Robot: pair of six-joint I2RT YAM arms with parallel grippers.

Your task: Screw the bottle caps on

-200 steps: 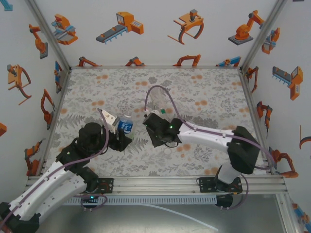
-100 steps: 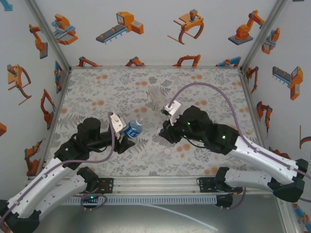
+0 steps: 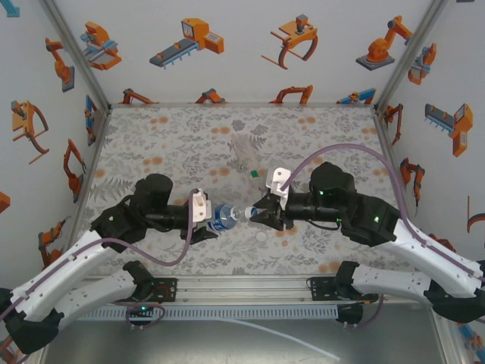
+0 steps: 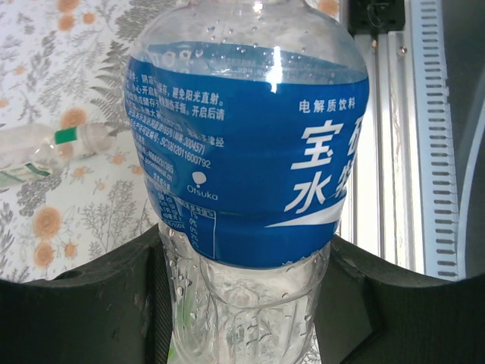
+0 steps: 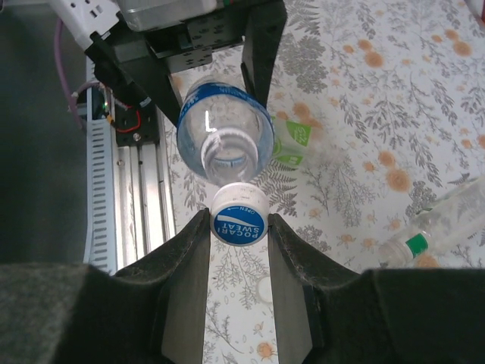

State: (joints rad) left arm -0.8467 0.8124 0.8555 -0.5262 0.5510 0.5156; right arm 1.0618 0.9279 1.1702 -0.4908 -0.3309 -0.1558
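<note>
Swung together: left pincer (image 3: pixel 213 224) clamps bottle (image 4: pixel 250 167), right pincer (image 3: pixel 258 214) cap (image 5: pixel 239 218); another bottle (image 5: pixel 447 216) beyond.

- centre of counter (image 3: pixel 151 136) blocked: left tool (image 3: pixel 213 222) gripping blue-label bottle (image 3: pixel 226 218) meets right tool (image 3: pixel 254 214) pinching white cap (image 5: pixel 239 218), cap at bottle mouth
- clear bottle (image 3: pixel 244 154) lies just behind them
- back corners and left strip open
- walls (image 3: pixel 250 53) close three sides

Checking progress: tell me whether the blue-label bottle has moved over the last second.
Yes. The blue-label bottle, in the left gripper, has shifted right and nearer the front rail, toward the cap in the right gripper.
</note>
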